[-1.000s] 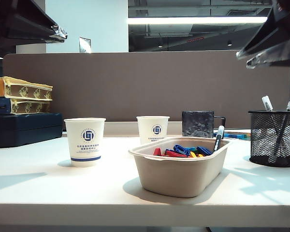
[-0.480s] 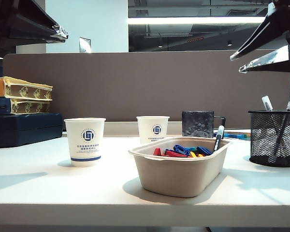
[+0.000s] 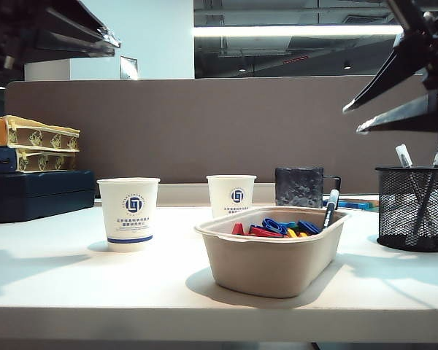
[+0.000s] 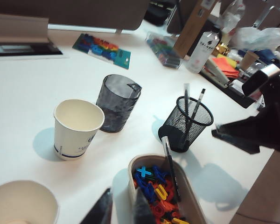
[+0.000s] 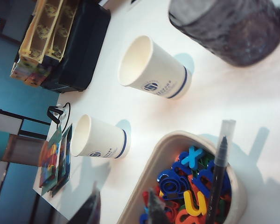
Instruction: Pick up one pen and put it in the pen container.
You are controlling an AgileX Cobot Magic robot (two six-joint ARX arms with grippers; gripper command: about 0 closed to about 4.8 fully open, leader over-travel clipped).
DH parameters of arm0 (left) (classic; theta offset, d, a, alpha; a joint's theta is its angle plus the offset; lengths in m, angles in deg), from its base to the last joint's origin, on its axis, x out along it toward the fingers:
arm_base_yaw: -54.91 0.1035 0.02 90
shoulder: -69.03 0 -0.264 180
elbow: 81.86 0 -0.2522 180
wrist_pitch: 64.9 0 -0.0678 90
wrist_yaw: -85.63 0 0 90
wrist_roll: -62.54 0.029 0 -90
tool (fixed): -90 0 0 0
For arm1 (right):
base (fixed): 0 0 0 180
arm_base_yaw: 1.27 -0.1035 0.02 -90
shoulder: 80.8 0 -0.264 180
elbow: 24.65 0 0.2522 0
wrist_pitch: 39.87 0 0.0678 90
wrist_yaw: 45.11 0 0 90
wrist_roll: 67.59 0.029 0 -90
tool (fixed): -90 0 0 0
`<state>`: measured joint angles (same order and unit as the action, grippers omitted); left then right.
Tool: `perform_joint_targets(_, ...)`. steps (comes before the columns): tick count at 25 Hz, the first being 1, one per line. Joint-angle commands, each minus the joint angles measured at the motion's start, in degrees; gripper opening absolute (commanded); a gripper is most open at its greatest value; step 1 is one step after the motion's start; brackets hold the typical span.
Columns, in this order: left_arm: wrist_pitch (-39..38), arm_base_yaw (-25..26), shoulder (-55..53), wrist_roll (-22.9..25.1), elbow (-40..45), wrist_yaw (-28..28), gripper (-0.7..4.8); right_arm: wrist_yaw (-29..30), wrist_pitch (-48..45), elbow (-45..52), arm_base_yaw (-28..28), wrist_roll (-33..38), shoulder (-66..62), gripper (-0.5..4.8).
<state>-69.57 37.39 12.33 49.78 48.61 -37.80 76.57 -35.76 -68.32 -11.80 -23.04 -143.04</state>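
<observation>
A: The pen (image 4: 171, 164) lies slanted in the beige oblong tray (image 3: 277, 271), its lower end buried among coloured plastic letters (image 5: 189, 186) and its capped end propped on the tray's rim. The pen container (image 4: 185, 123), a black mesh cup already holding two pens, stands just beside that end of the tray.

B: And the arms?

A: Both are up off the surface. The right gripper (image 5: 121, 210) hangs above the tray with its jaws apart and empty; the left gripper (image 4: 122, 210) is high up, off to the left of the tray, jaws apart, holding nothing.

B: So what could spoil it?

A: I'd judge a low pinch would catch letters along with the barrel, or tip the light tray. A grip at the sloping end could let the pen swivel, and then it might hit the pens standing in the mesh cup or miss the rim.
</observation>
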Motion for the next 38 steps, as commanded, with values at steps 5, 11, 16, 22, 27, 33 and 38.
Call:
perform_joint_targets(5, -2.4, -8.2, -8.3, 1.2, -5.7, 0.7, 0.59, 0.2, -2.8, -1.4, 0.0, 3.5, -4.7, 1.27)
perform_joint_targets(11, -3.0, -11.8, -11.3, 1.7, -5.9, 2.8, 0.59, 0.0, -2.8, -2.5, 0.0, 3.5, -6.9, 1.28)
perform_joint_targets(16, -5.9, -11.8, -12.3, 1.6, -5.9, 7.2, 0.59, -2.1, -2.7, -2.5, 0.0, 3.5, -8.6, 1.31)
perform_joint_targets(22, -6.1, -11.8, -12.3, 1.6, -6.0, 8.8, 0.58, -3.6, -2.8, -2.5, 0.0, 3.3, -10.5, 1.31)
perform_joint_targets(27, -2.8, -11.8, -12.3, 2.3, -6.0, 4.9, 1.02, -3.5, -3.7, -2.5, 0.0, 3.3, -13.8, 1.77)
perform_joint_targets(33, 0.0, -11.8, -12.3, 2.3, -6.0, 5.4, 0.91, -3.6, -5.9, -2.6, 0.0, 3.3, -15.3, 1.76)
perform_joint_targets(38, -1.1, -11.8, -14.4, 2.2, -6.2, 5.1, 0.89, -3.7, -6.1, -3.5, 0.0, 3.3, -16.0, 1.76)
